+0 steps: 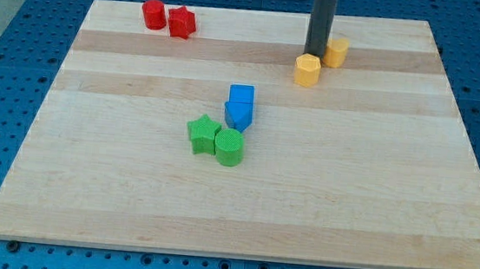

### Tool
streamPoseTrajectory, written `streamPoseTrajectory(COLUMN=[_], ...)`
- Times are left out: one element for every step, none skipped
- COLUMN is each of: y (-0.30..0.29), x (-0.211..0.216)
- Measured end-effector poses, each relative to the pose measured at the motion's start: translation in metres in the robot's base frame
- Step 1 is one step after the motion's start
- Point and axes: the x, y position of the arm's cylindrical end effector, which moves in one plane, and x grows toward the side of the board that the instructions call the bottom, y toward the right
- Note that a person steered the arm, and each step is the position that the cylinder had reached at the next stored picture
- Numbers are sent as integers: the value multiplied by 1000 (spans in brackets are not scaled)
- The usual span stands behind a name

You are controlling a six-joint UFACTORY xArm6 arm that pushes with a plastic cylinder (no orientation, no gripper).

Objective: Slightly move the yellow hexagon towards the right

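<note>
So the yellow hexagon block [307, 70] is a short, chunky plastic-looking prism standing upright on its flat face on the pale wooden board [242, 213], far side, right of centre. It's about as wide as it is tall, so there's no real long axis to speak of, and I can't make out which way its corners point.

My tip [314, 54] sits right at the hexagon's far edge, seemingly touching it, wedged between that block and a second yellow block [337, 51] just to the right and slightly farther back. That one's shape I can't call for sure. No fingers here at all, just a plain dark rod, so nothing to spread or pinch.

The second yellow block is close to the hexagon's far right, but directly right of the hexagon is bare wood.

Other stuff: a red cylinder [154, 14] touching a red star [181, 22] at the far left, a blue cube [241, 96] stuck against another blue block [236, 114] mid-board, and a green star [202, 134] touching a green cylinder [229, 147] nearer. All well apart from the hexagon.
</note>
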Motion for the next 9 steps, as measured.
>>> streamPoseTrajectory(y=[-7,-39,-51,-45,-37,-40,-39,-33,-31], x=[1,-1,10,30,31,32,41,41,41])
